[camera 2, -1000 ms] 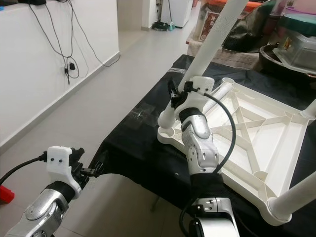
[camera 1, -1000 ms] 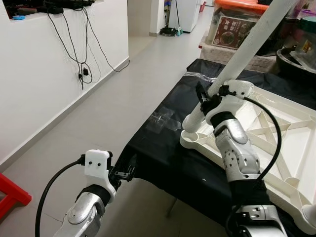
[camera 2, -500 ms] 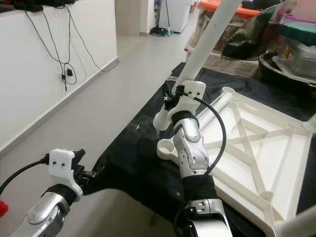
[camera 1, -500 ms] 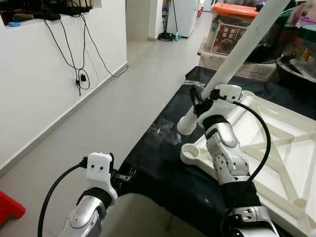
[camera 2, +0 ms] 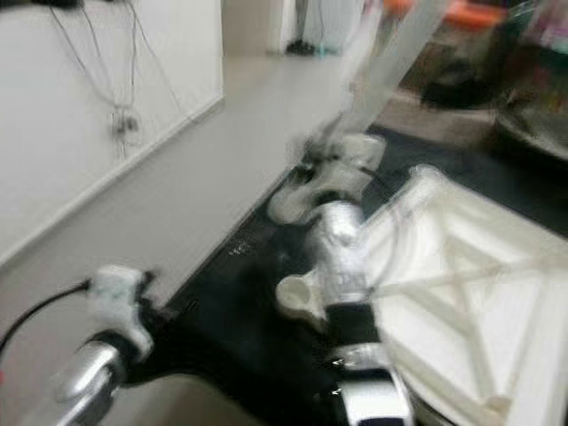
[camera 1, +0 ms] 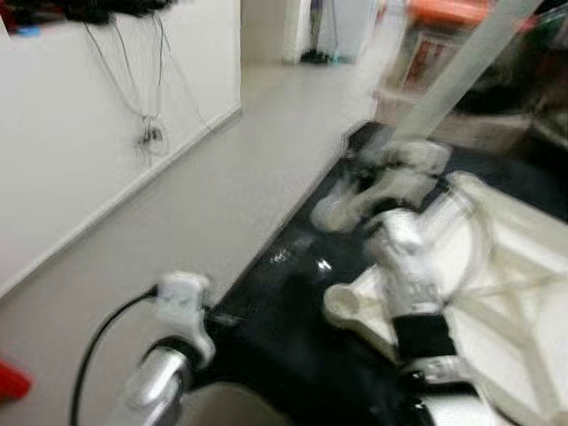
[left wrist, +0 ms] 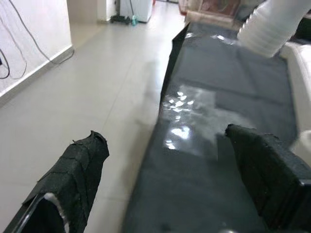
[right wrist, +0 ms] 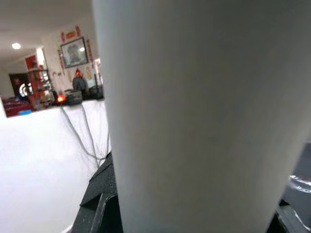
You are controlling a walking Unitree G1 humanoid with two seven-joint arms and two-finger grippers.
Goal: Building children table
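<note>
The table leg (right wrist: 194, 116) looks like smooth matt white plastic, and so does the ribbed table top (camera 1: 497, 266). The black cover (left wrist: 223, 121) under it is a glossy sheet with bright glints. The left gripper's fingers (left wrist: 73, 170) seem wrapped in rough black tape. The arms (camera 2: 342, 253) are shiny silver metal. The floor (left wrist: 87, 97) is smooth pale tile.

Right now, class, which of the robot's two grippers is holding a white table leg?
The right gripper, clamped on the slanted white leg above the tabletop's corner socket. The left gripper hangs open over the floor.

Both head views are heavily motion-blurred; the wrist views are sharper, with glare on the black cover (left wrist: 194, 104).
</note>
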